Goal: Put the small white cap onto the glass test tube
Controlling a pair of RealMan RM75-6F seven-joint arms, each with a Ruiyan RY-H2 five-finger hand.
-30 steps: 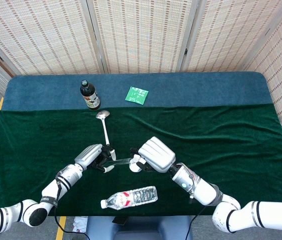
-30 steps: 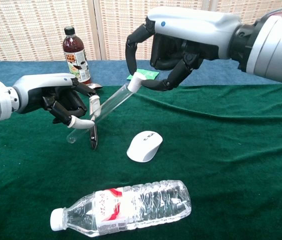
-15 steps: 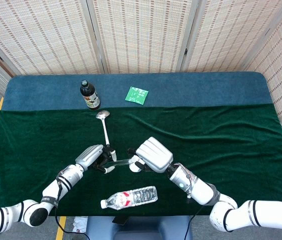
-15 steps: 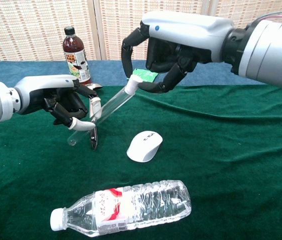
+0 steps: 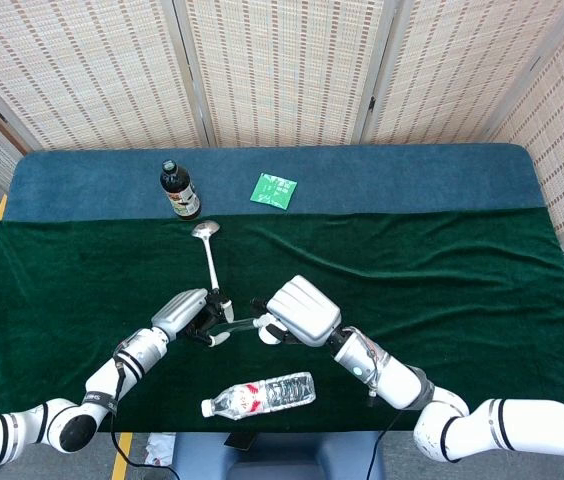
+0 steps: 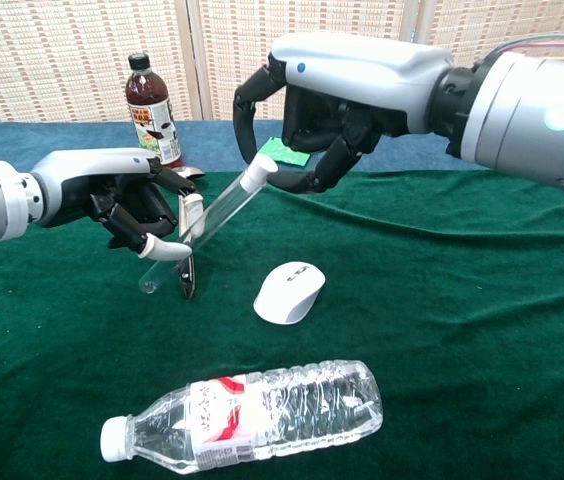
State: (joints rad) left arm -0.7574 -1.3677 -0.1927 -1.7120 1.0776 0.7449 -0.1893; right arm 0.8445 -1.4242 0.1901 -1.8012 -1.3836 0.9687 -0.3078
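1. My left hand [image 6: 127,205] grips the glass test tube [image 6: 197,225] near its lower half and holds it off the table, tilted so that its open end points up toward two o'clock, toward my other hand. I judge that tilt presents the mouth squarely for capping.
2. My right hand [image 6: 307,125] pinches the small white cap [image 6: 255,175] between thumb and fingertips, the other fingers curled beneath, right at the tube's upper end. The cap looks seated on or over the mouth; I cannot tell how far down it sits.
3. Both hands work above the green cloth [image 6: 482,300] rather than on it, which keeps the tube clear of the computer mouse [image 6: 289,291] directly below and the plastic water bottle [image 6: 252,412] lying at six o'clock.
4. The sauce bottle [image 6: 152,112] and the green packet [image 5: 274,190] lie toward twelve o'clock, well apart from the work, but the spoon's handle reaches under my left hand.
5. Compared with a second ago, my right hand has shifted toward nine o'clock and slightly down, pushing the cap along the tube's axis. The tube now stands a little steeper, and my left hand has hardly moved.
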